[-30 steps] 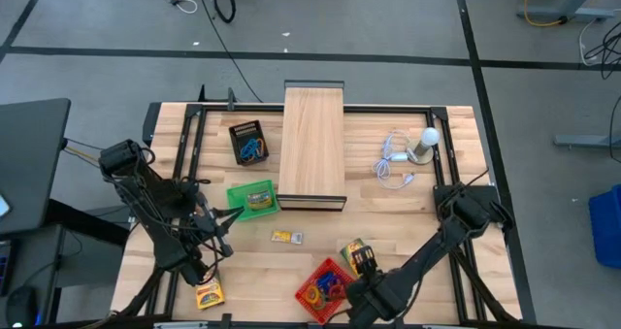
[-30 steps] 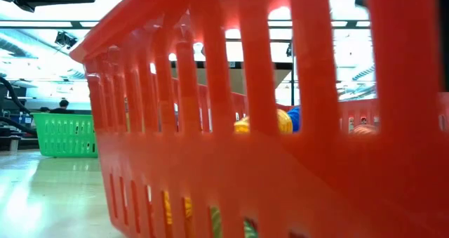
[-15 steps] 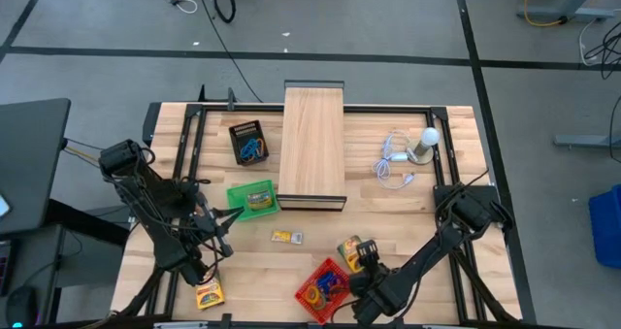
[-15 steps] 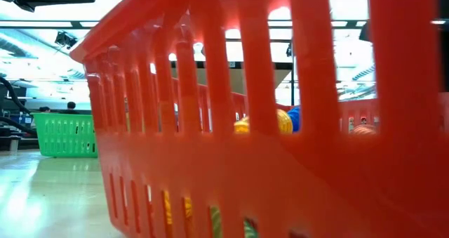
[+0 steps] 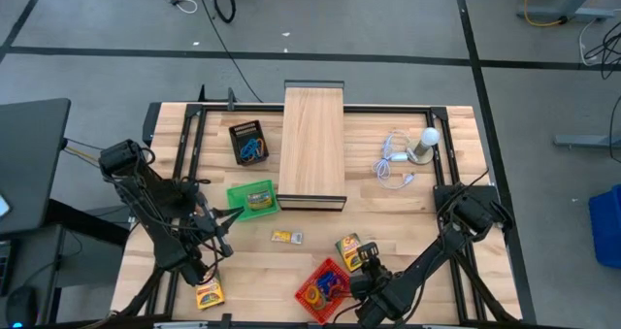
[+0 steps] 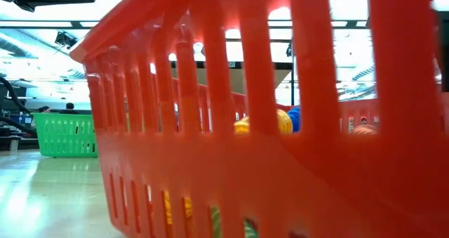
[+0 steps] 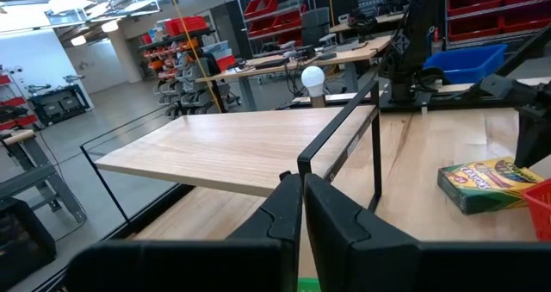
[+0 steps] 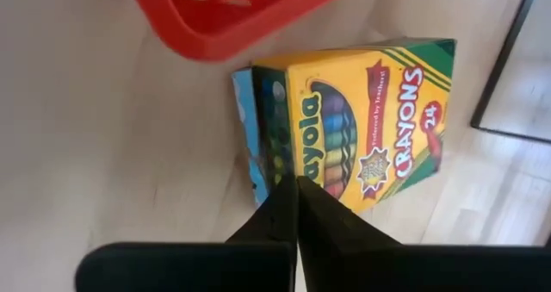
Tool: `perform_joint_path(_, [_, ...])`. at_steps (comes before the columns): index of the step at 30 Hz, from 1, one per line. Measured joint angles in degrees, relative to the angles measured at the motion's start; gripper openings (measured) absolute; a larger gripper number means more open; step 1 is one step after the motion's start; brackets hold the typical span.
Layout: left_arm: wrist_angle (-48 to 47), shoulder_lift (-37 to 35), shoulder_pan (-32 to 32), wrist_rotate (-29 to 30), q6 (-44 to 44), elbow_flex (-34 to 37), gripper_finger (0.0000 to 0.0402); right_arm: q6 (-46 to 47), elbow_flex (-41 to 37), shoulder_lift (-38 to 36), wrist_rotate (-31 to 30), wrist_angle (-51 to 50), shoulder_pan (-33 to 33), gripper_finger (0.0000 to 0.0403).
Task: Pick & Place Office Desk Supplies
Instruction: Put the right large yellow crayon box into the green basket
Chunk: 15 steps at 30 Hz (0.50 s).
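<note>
A yellow-and-green crayon box lies on the table beside the red basket, which holds coloured loops. My right gripper is shut, slanting down, with its tips at the box's near edge. A second crayon box lies in the green basket. A third crayon box and a small yellow piece lie on the table. My left gripper waits shut by the green basket. My right gripper's shut fingertips stand at the crayon box's edge, where its blue side meets its yellow front. They come slanting down from the table's near right. Whether they touch the box I cannot tell. The box lies on the table.
A long pale wooden shelf runs down the table's middle. A black basket with blue loops stands to its left. A white bulb with a coiled cable is at the far right. The red basket's wall fills the low view.
My right gripper has come down and tipped steeper at the crayon box beside the red basket. More of the box's top shows now in the high view.
</note>
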<state>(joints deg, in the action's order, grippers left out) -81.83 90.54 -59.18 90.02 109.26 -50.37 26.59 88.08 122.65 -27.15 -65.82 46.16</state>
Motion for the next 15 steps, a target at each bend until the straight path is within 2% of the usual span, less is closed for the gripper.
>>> perform_joint_path(11, [0.01, 0.00, 0.00, 0.00, 0.01, 0.00, 0.0025, 1.44, 7.70, 0.02, -0.77, -10.89, 0.56, 0.0001])
perform_joint_path(15, [0.17, 0.00, 0.00, 0.00, 0.01, 0.00, 0.0025, 1.02, 12.77, 0.02, 4.09, -16.54, -0.26, 0.0001])
